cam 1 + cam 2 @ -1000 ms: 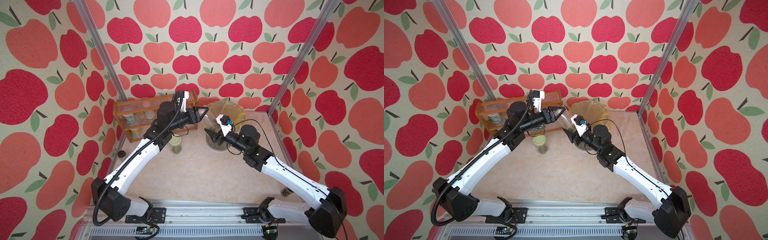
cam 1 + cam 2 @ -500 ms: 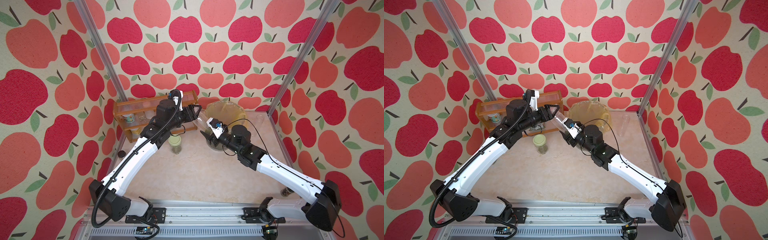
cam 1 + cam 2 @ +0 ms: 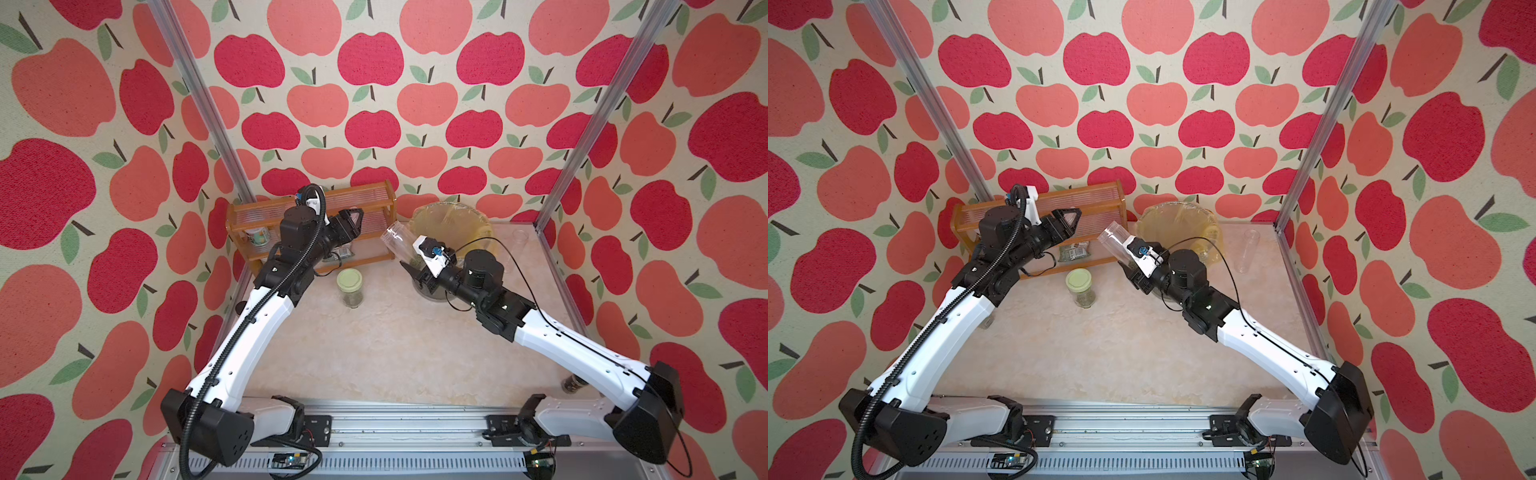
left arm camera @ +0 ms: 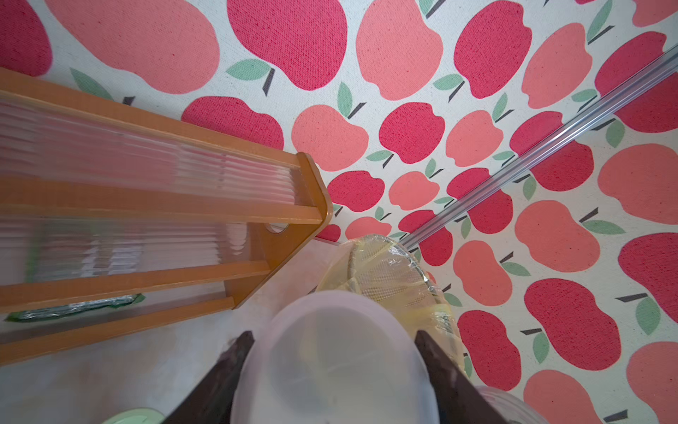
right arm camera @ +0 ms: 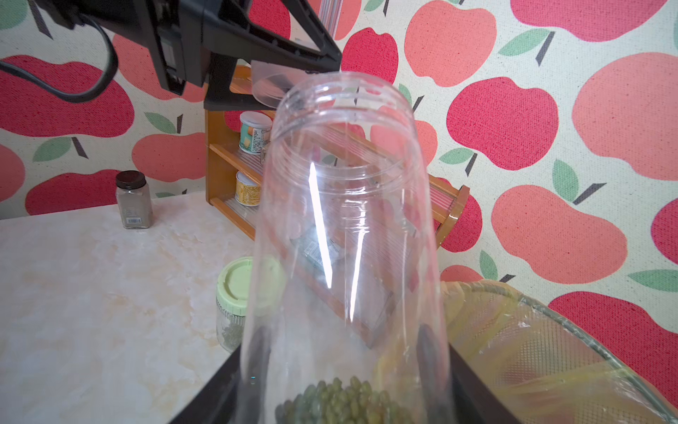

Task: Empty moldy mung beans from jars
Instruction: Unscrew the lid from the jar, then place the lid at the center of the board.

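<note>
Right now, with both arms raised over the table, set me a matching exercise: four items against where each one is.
Things
1. uncapped jar with mung beans in it
2. translucent lid
3. green-lidded jar
4. slim clear tube

Places
A. upright on the table, in front of the wooden rack
B. gripped in the left hand
C. upright beside the metal post
D. gripped in the right hand, tilted

Pairs: 1-D, 2-B, 3-A, 4-C
</note>
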Action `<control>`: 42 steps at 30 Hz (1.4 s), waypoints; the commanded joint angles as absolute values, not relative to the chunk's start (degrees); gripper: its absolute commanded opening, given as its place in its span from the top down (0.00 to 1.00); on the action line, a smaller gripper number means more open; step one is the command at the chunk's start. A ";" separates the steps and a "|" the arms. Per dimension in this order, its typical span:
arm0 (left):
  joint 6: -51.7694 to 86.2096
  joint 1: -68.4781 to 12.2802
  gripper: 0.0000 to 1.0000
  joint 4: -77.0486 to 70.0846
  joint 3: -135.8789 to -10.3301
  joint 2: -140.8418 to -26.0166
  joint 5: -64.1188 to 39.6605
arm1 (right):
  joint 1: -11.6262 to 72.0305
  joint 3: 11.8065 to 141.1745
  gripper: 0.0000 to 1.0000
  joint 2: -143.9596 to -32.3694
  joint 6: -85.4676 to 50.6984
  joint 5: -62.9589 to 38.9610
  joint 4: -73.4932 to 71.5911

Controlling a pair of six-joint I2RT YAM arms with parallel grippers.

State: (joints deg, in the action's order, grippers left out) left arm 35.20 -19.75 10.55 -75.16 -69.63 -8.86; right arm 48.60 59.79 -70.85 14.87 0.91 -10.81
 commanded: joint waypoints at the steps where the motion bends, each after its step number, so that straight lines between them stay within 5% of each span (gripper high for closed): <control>1: 28.77 -19.81 0.32 10.74 -70.52 -64.91 -1.48 | 47.78 58.61 0.66 -66.87 12.43 -2.70 -11.34; 9: 27.68 -16.93 0.32 7.91 -50.73 -55.53 10.62 | 45.01 55.51 0.65 -61.43 6.83 -8.46 -11.60; 22: 31.81 -6.33 0.33 -16.11 -31.95 -68.13 11.74 | 41.63 53.09 0.64 -57.25 4.12 -10.49 -11.59; 42: 29.65 -1.13 0.27 -15.48 -42.66 -97.01 6.26 | 39.02 49.94 0.61 -53.72 2.84 -8.35 -9.62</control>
State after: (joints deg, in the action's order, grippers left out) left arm 30.41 -0.99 -14.59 -40.69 -96.42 8.05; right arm 39.42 50.52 -54.85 4.16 -8.91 -9.93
